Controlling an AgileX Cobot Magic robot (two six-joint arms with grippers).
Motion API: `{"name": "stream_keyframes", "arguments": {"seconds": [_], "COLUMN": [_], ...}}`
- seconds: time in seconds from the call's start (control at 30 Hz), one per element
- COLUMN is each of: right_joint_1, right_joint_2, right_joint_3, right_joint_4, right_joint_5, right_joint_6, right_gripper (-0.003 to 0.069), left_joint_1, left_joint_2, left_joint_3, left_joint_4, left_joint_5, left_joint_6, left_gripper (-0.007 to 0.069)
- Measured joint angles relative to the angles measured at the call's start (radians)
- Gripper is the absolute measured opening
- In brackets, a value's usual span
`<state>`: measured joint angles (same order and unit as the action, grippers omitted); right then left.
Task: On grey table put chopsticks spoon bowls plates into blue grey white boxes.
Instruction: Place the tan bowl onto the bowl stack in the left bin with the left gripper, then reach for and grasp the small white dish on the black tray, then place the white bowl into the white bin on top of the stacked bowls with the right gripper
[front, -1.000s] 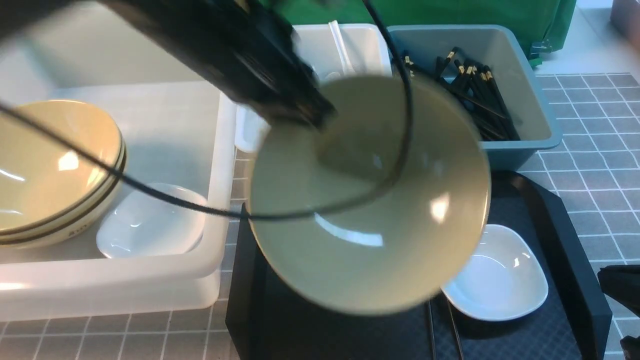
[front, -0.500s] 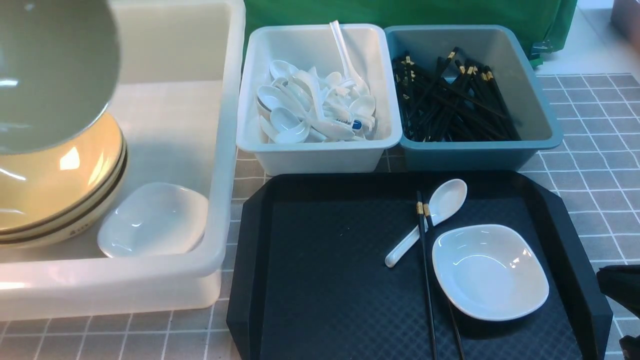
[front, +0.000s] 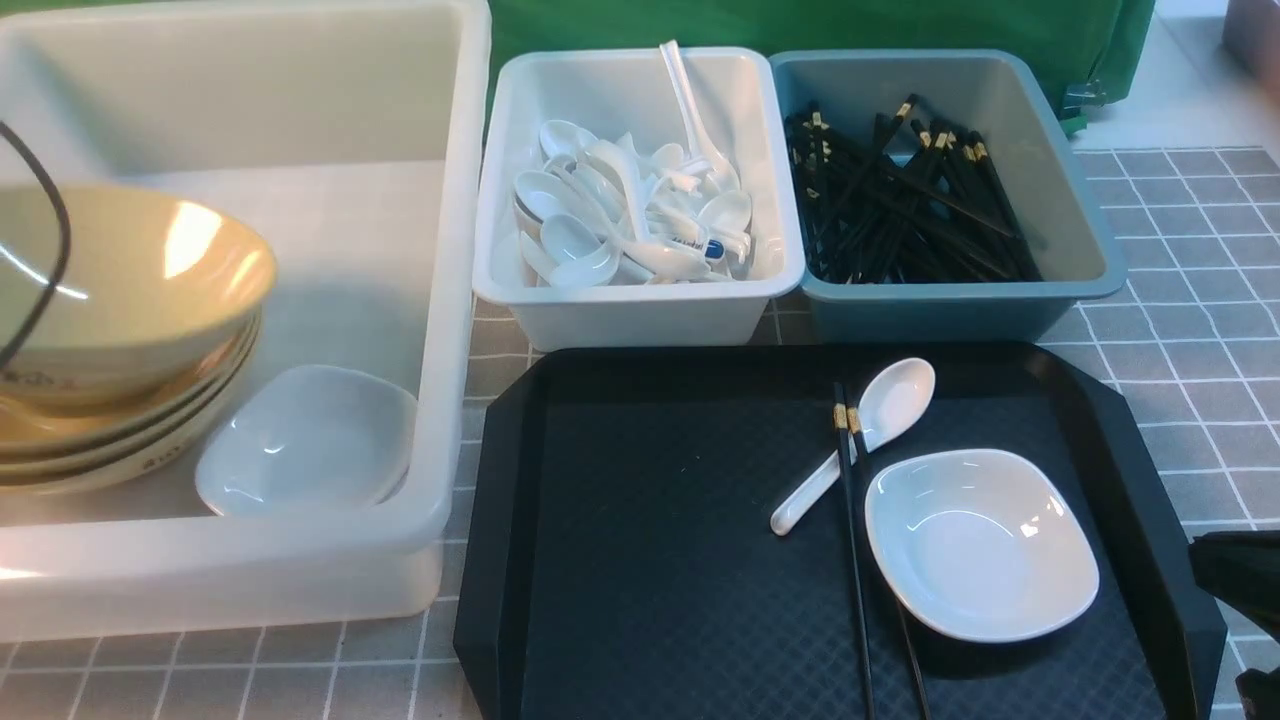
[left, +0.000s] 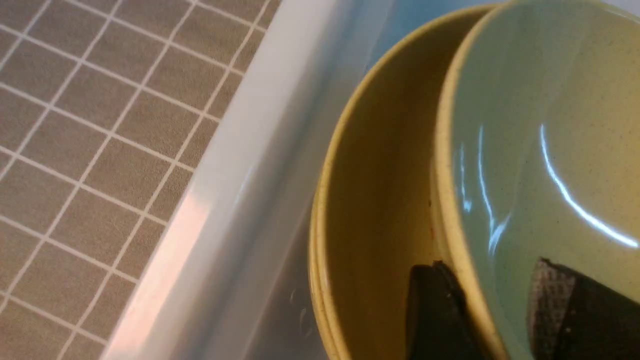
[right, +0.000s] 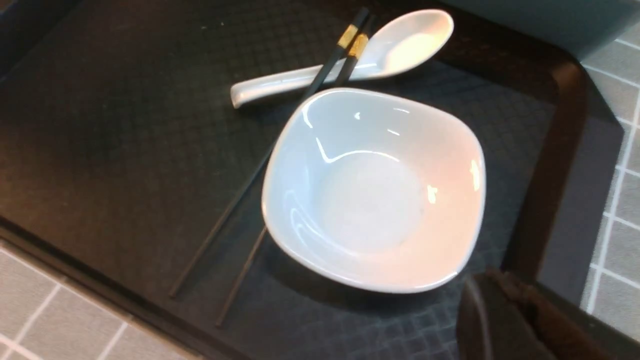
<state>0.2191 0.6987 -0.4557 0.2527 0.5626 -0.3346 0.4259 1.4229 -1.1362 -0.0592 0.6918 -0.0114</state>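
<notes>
Front view: glossy tan-yellow bowl (front: 130, 280) rests askew atop stacked bowls (front: 120, 445).

The front view sits between the two arms and looks forward and down over the table (front: 1180, 300) from farther back. The left wrist view looks down from very close at the tan bowls (left: 390, 175) in the big white box (left: 240, 175). The right wrist view looks down from close at the white plate (right: 372, 200) on the black tray (right: 125, 125). The front view shows all of these too.
</notes>
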Motion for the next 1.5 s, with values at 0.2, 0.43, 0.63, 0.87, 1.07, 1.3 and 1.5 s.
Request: {"name": "stream_keyframes", "arguments": {"seconds": [0.2,0.43,0.63,0.87,1.07,1.3,1.5], "right_joint_1": [0.0,0.0,0.0,0.0,0.0,0.0,0.014], "right_joint_2": [0.048,0.248,0.488,0.762,0.914,0.848,0.802], "right_joint_3": [0.005,-0.035,-0.134,-0.214,-0.315,-0.502,-0.701], "right_joint_4": [0.035,0.052,0.042,0.016,0.005,-0.049,-0.071], "right_joint_5": [0.002,0.023,-0.036,-0.198,-0.13,0.03,0.189], "right_joint_6": [0.0,0.0,0.001,0.004,0.001,-0.015,-0.023], "right_gripper": [0.009,0.0367,0.0515,0.0519,0.0339,0.0083,0.0071], "left_joint_1": [-0.004,-0.134,-0.339,-0.461,-0.466,-0.466,-0.466], "left_joint_2": [-0.064,-0.361,-0.631,-0.927,-1.152,-1.296,-1.345], "left_joint_3": [-0.047,-0.126,-0.008,0.257,0.419,0.495,0.499], "left_joint_4": [-0.011,-0.058,-0.162,-0.219,-0.14,-0.043,0.059], "left_joint_5": [0.049,0.13,0.111,0.103,0.114,0.219,0.339], "left_joint_6": [-0.045,0.0,0.031,0.124,0.141,0.141,0.142], "left_gripper": [0.0505,0.0545,0.032,0.0029,-0.0011,-0.0011,-0.0011]}}
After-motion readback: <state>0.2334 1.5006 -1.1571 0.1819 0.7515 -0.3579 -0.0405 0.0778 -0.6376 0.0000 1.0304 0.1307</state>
